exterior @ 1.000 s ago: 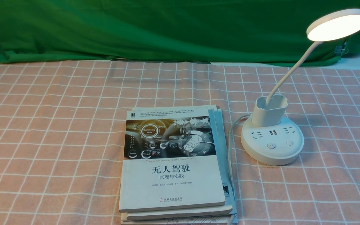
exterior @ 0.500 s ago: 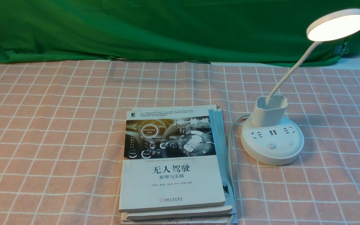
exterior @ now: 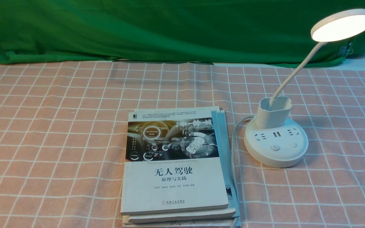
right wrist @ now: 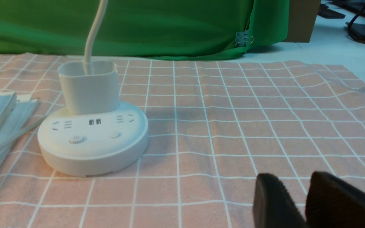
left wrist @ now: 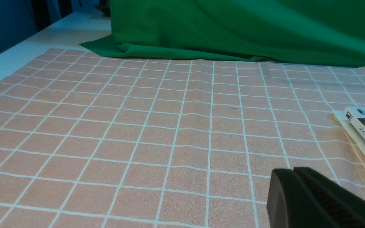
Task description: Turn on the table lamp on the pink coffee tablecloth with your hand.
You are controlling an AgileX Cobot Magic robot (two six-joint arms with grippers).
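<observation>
One white table lamp [exterior: 276,139] — disc apparently aglow

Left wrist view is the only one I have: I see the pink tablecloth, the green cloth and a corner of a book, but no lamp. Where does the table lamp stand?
Observer: The table lamp stands on the pink tablecloth, to the right of the stack of books, with a gap between them.
Operator: Is it lit?
Observer: Yes. In the front view its round head glows.
Operator: Is the right gripper near it?
Observer: It touches nothing. In the right wrist view it sits apart from the lamp's base, jaws slightly apart, with bare cloth between them.
</observation>
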